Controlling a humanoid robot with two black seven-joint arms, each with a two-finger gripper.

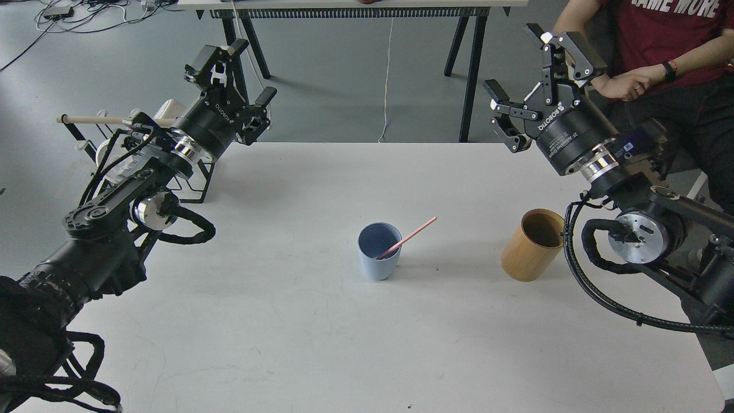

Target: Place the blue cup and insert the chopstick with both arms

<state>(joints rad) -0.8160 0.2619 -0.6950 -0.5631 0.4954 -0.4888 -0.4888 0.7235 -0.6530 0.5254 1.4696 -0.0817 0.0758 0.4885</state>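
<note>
The pale blue cup stands upright near the middle of the white table. A pink chopstick rests inside it, leaning out over the rim to the upper right. My left gripper is raised above the table's far left corner, open and empty. My right gripper is raised above the far right edge, open and empty, its fingers spread wide. Both grippers are well away from the cup.
A tan wooden cylinder stands right of the cup, close to my right arm. A mug rack with a wooden dowel and white mugs sits at the far left. A person sits beyond the right corner.
</note>
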